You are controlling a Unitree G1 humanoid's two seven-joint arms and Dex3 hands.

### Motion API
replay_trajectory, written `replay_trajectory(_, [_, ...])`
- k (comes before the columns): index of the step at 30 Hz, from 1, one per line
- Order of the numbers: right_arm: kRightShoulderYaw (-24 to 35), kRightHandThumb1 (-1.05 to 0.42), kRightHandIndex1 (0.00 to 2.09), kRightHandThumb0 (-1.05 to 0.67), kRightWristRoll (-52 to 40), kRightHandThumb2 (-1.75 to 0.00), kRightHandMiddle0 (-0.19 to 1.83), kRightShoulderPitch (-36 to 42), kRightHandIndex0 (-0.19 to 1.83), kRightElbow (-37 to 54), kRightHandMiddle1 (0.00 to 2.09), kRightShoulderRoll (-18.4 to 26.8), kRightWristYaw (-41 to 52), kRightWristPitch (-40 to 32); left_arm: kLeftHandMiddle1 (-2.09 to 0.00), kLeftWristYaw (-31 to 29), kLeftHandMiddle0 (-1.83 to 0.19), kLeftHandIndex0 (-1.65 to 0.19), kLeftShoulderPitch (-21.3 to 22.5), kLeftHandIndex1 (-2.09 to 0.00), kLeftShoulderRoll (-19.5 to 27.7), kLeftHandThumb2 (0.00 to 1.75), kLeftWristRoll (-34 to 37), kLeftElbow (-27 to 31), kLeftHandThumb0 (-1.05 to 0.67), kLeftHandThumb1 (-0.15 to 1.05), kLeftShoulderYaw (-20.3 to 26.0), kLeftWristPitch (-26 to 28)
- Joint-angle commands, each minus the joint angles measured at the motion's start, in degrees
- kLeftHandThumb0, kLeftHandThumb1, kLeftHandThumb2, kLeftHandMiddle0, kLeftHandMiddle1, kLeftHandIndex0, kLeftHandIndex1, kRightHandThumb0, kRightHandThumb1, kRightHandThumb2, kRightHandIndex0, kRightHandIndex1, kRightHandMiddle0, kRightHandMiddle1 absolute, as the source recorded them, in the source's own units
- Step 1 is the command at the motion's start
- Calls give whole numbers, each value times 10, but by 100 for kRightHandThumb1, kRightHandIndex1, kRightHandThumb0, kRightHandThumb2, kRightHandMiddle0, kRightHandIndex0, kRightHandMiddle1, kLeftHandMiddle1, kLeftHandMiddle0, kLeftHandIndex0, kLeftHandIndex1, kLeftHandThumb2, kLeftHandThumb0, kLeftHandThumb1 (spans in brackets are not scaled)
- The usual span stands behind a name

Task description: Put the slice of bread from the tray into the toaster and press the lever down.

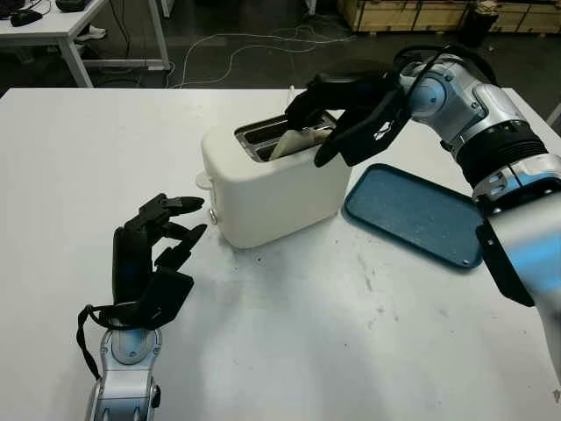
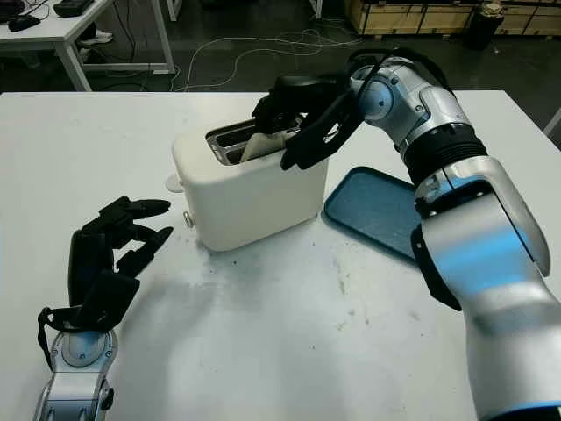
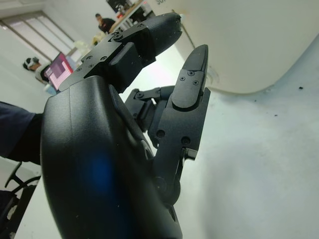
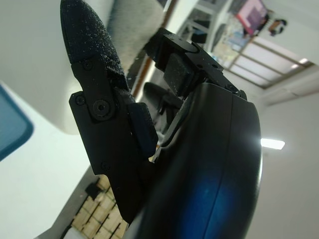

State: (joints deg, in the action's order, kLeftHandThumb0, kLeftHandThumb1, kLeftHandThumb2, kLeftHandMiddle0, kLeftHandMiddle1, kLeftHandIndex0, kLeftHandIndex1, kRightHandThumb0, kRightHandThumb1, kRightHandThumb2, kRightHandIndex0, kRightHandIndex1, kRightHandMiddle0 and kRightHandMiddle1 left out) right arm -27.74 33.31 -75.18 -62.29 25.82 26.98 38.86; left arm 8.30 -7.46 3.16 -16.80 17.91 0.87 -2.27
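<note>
The white toaster [image 1: 272, 184] stands mid-table with its slots facing up. A pale slice of bread [image 1: 294, 143] leans partway out of the near slot. My right hand [image 1: 337, 118] reaches over the toaster top and is letting go of the slice, its thumb hanging over the front wall and its other fingers behind the bread. The bread edge [image 4: 137, 20] also appears beside a black finger [image 4: 94, 55] in the right wrist view. The blue tray [image 1: 412, 215] lies bare to the toaster's right. My left hand [image 1: 171, 230] is open, just left of the toaster's end with its white lever tab [image 1: 203, 180].
The white table [image 1: 289, 351] is bare toward its front. Beyond its far edge are cables on a dark floor [image 1: 254, 44], another white desk [image 1: 53, 31] and wooden crates [image 1: 412, 13]. People sit in the background of the left wrist view.
</note>
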Motion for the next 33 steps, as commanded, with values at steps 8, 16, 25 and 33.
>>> replay_trajectory(8, [19, -91, 81, -89, -3, 0, 62, -6, 8, 17, 4, 13, -44, 3, -130, 4, -67, -74, -1, -66, 4, 8, -11, -3, -21, 92, -4, -6])
replay_trajectory(16, [116, -88, 86, -81, -74, 0, 63, 8, 11, 36, 3, 34, -106, -2, -130, 2, -66, -74, 1, -65, 1, 8, -7, 0, -22, 92, -5, -1])
replay_trajectory(25, [230, -84, 42, -63, -176, -1, 77, 121, 58, 37, 2, 38, -211, 46, -131, -1, -66, -74, 3, -65, 3, 8, -5, 1, -21, 92, -4, -1])
replay_trajectory(33, [287, -89, 32, -53, -318, -1, 88, 437, 90, 255, 2, -44, -192, 3, -132, -13, -67, -75, 36, -66, 47, 6, 0, 8, -23, 92, 38, -21])
